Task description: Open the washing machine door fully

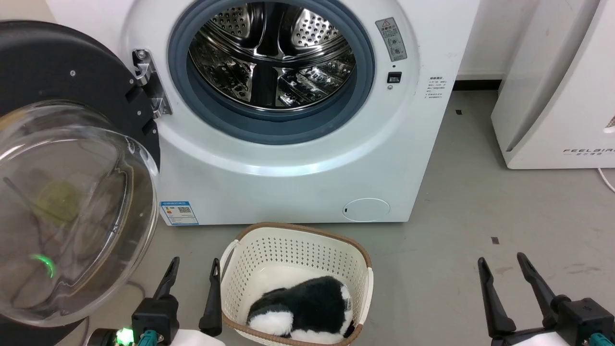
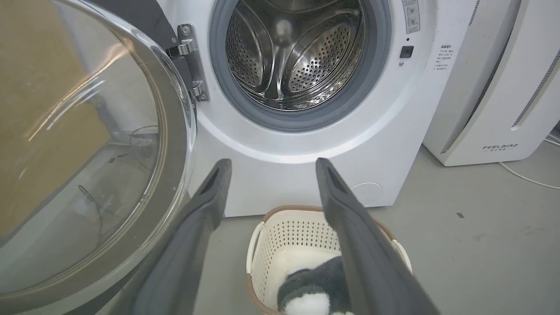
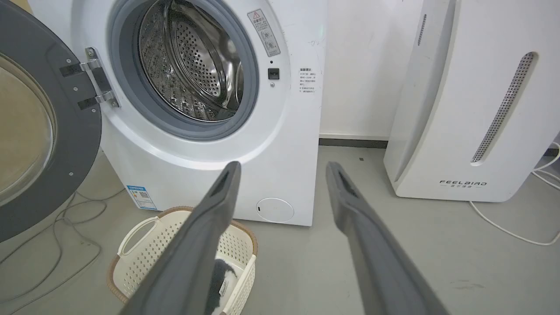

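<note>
Both claws sit low and nearest: left gripper (image 1: 194, 262) and right gripper (image 1: 500, 259), fingers spread apart, nothing held. Cream basket (image 1: 293, 226) on the floor just beside the left fingers, black-and-white plush (image 1: 307, 302) inside. Behind it, washing machine (image 1: 288, 178), steel drum (image 1: 271, 53) exposed. Washing machine door (image 1: 72, 168) swung out on its left-side hinge (image 1: 151, 81), glass bowl bulging into the room, clear of both claws. White appliance (image 1: 552, 96) at far right.

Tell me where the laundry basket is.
In the head view the laundry basket sits on the floor at lower centre, in front of the washing machine and just right of the left gripper.
</note>
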Tool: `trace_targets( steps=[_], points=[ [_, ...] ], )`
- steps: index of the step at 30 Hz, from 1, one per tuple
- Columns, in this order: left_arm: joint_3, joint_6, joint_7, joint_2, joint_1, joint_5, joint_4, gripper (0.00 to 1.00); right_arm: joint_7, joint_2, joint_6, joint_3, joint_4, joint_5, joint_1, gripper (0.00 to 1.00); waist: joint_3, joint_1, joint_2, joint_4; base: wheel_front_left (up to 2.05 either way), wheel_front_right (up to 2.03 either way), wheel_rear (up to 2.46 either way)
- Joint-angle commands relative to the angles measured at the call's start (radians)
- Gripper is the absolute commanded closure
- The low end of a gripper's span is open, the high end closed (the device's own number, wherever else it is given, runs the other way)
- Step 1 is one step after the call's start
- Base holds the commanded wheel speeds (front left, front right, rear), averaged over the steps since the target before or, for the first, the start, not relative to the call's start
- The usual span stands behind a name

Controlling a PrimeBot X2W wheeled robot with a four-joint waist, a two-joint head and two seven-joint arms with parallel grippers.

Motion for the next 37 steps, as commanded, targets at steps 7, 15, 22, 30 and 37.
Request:
trace_targets(
  steps=[7, 15, 22, 30, 37],
  points=[
    [-0.006, 0.004, 0.004, 0.005, -0.021, 0.001, 0.018, 0.00, -0.004, 0.003, 0.005, 0.003, 0.005, -0.003, 0.004, 0.00, -0.001, 0.0000, 0.0000, 0.003, 0.00, 0.00, 0.00],
    [-0.001, -0.004, 0.003, -0.001, -0.010, 0.004, 0.020, 1.00, 0.002, 0.000, -0.002, 0.003, 0.006, -0.003, -0.005, 1.00, -0.002, 0.0000, 0.0000, 0.004, 0.00, 0.00, 0.00],
    [0.009, -0.012, 0.007, -0.008, -0.015, 0.011, 0.022, 1.00, 0.007, 0.000, -0.001, 0.004, 0.012, -0.008, -0.013, 1.00, -0.003, 0.0000, 0.0000, 0.005, 0.00, 0.00, 0.00],
    [0.021, -0.022, 0.012, -0.015, -0.021, 0.020, 0.025, 1.00, 0.012, 0.000, -0.001, 0.006, 0.019, -0.014, -0.022, 1.00, -0.005, 0.0000, 0.0000, 0.005, 0.00, 0.00, 0.00],
    [0.030, -0.030, 0.016, -0.021, -0.025, 0.026, 0.026, 1.00, 0.016, 0.001, 0.000, 0.007, 0.024, -0.018, -0.029, 1.00, -0.006, 0.0000, 0.0000, 0.006, 0.00, 0.00, 0.00]
  ],
)
